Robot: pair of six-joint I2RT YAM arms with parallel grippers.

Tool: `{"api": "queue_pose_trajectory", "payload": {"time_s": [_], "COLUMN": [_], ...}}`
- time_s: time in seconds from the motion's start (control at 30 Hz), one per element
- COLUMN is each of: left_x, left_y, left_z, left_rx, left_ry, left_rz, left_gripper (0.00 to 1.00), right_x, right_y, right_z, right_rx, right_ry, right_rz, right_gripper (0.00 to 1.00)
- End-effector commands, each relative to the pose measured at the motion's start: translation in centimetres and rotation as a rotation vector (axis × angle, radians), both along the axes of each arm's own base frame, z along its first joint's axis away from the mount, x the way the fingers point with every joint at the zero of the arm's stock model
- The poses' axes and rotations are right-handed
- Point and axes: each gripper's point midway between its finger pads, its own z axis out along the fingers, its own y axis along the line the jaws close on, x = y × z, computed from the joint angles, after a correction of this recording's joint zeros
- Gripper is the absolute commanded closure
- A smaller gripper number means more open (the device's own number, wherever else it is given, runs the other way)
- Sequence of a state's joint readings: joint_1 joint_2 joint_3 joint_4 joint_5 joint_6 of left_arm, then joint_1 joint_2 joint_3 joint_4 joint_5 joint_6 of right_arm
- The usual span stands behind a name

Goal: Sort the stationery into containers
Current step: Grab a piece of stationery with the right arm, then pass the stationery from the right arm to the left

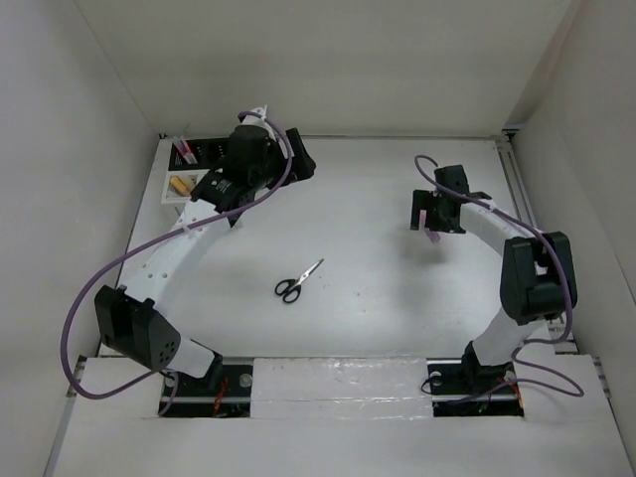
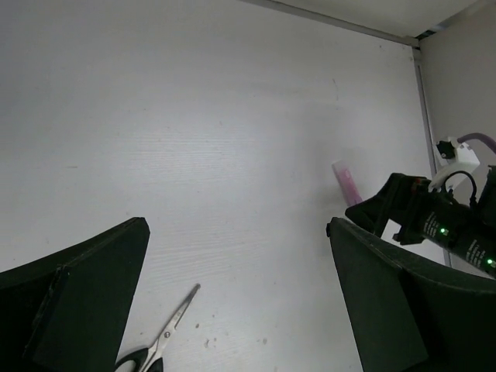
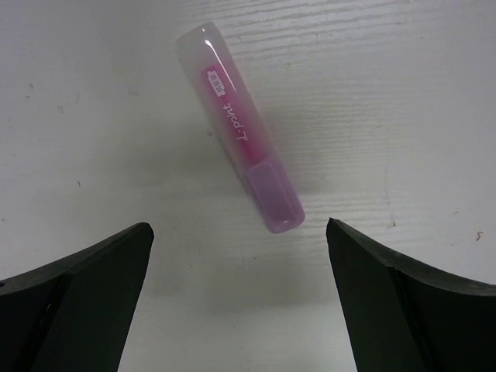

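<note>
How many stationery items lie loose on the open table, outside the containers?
2: the scissors near the table's middle, and a pink marker below the right pincer. Others may be hidden under the left arm by the containers.

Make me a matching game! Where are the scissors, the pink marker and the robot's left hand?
Things:
1. scissors
2. pink marker
3. left gripper

Places:
A. just ahead of the open right gripper
B. far left, near the containers
C. middle of the table, lying alone

Pairs: 1-C, 2-A, 3-B
</note>
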State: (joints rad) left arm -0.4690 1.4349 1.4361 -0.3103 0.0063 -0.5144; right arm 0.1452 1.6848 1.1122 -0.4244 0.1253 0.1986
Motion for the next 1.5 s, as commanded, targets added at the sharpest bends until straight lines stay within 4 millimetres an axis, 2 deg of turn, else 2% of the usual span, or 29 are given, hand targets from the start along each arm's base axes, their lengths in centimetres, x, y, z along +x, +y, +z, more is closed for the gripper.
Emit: {"api": "queue_pose_trajectory", "payload": {"time_s": [0.0, 0.07, 0.1, 0.17, 0.23, 0.3, 0.33, 0.4, 0.53, 0.57, 0.6, 0.63, 0.67, 0.7, 0.73, 0.8, 0.83, 0.87, 0.9, 0.93, 0.97, 1.0, 1.03, 1.17, 1.2, 1.27, 1.37, 1.4, 1.47], "left_x": [-0.7, -0.8, -0.7, -0.8, -0.9, -0.8, -0.8, -0.6, -0.8, -0.8, -0.7, -0.7, -0.7, -0.8, -1.0, -0.8, -1.4, -1.7, -1.8, -2.5, -2.6, -3.0, -2.9, -4.5, -4.6, -4.9, -5.2, -5.4, -5.9], "left_y": [0.6, 0.6, 0.8, 0.8, 0.9, 1.0, 1.0, 1.2, 1.7, 1.7, 1.8, 1.9, 1.9, 1.4, 1.0, -0.6, -2.1, -2.9, -3.7, -4.9, -5.6, -6.2, -6.9, -9.0, -9.2, -9.6, -9.9, -9.9, -9.8], "left_z": [1.1, 0.2, 0.8, 0.6, 1.0, 1.0, 1.0, 1.4, 1.4, 1.4, 1.3, 1.3, 1.3, 1.6, 1.1, -0.1, 0.0, -0.5, -1.3, -1.3, -1.8, -1.8, -2.0, -1.2, -0.6, 0.4, 1.1, 0.4, 1.3], "left_rx": [-0.027, -0.018, -0.024, -0.02, -0.021, -0.017, -0.017, -0.017, 0.003, 0.003, 0.006, 0.006, 0.006, -0.009, -0.014, -0.057, -0.094, -0.119, -0.14, -0.197, -0.222, -0.251, -0.282, -0.403, -0.423, -0.46, -0.486, -0.498, -0.515], "left_ry": [-0.037, -0.02, -0.039, -0.031, -0.034, -0.036, -0.036, -0.046, -0.045, -0.045, -0.047, -0.047, -0.047, -0.053, -0.043, -0.024, -0.013, 0.006, 0.025, 0.032, 0.049, 0.05, 0.042, 0.032, 0.017, -0.007, -0.032, -0.012, -0.039], "left_rz": [0.002, 0.002, 0.011, 0.011, 0.011, 0.02, 0.02, 0.03, 0.046, 0.046, 0.054, 0.054, 0.054, 0.031, 0.011, -0.048, -0.135, -0.172, -0.208, -0.273, -0.304, -0.337, -0.366, -0.514, -0.532, -0.563, -0.592, -0.594, -0.608], "left_gripper": [0.0, 0.0, 0.0, 0.0, 0.0, 0.0, 0.0, 0.0, 0.0, 0.0, 0.0, 0.0, 0.0, 0.0, 0.0, 0.0, 0.0, 0.0, 0.0, 0.0, 0.0, 0.0, 0.0, 0.0, 0.0, 0.0, 0.0, 0.0, 0.0], "right_x": [1.8, 1.8, 1.5, 1.6, 0.8, 1.1, 1.1, 1.1, 1.2, 1.2, 1.2, 1.2, 0.9, 1.2, 1.4, 1.5, 2.2, 1.1, 0.8, 0.4, 0.0, -0.7, -1.1, -2.8, -3.3, -3.8, -5.1, -5.3, -5.9], "right_y": [-0.4, -0.2, -0.3, -1.2, -1.4, -1.1, -0.9, -0.7, -0.8, -0.8, -0.8, -1.0, -0.5, -0.4, 1.0, 2.5, 3.8, 6.2, 7.7, 9.1, 11.4, 12.3, 13.2, 16.7, 18.1, 19.3, 22.1, 22.8, 24.3], "right_z": [-0.1, -0.8, -1.8, -1.9, -3.2, -2.9, -2.9, -3.1, -3.3, -3.3, -3.3, -3.3, -3.3, -2.7, -2.3, 0.6, 2.3, 3.0, 6.4, 7.8, 9.7, 10.3, 12.5, 15.2, 16.1, 16.9, 19.5, 19.5, 20.0], "right_rx": [0.04, 0.062, 0.059, 0.013, -0.016, 0.002, 0.007, 0.013, 0.0, 0.0, 0.0, -0.009, -0.01, -0.008, 0.023, 0.058, 0.093, 0.139, 0.185, 0.224, 0.27, 0.296, 0.335, 0.428, 0.454, 0.489, 0.556, 0.56, 0.564], "right_ry": [-0.014, 0.018, 0.051, 0.055, 0.107, 0.099, 0.1, 0.11, 0.131, 0.131, 0.131, 0.13, 0.133, 0.109, 0.084, -0.015, -0.101, -0.13, -0.233, -0.279, -0.347, -0.369, -0.424, -0.483, -0.496, -0.501, -0.553, -0.547, -0.552], "right_rz": [0.012, 0.029, 0.028, 0.0, -0.015, -0.005, 0.008, 0.013, 0.032, 0.032, 0.032, 0.027, 0.041, 0.041, 0.069, 0.079, 0.106, 0.178, 0.22, 0.252, 0.31, 0.335, 0.355, 0.442, 0.489, 0.498, 0.582, 0.598, 0.624], "right_gripper": [0.01, 0.02, 0.04, 0.04, 0.08, 0.16, 0.26, 0.35, 0.66, 0.84, 0.94, 1.0, 1.0, 1.0, 1.0, 1.0, 1.0, 1.0, 1.0, 1.0, 1.0, 1.0, 1.0, 1.0, 1.0, 1.0, 1.0, 1.0, 1.0]}}
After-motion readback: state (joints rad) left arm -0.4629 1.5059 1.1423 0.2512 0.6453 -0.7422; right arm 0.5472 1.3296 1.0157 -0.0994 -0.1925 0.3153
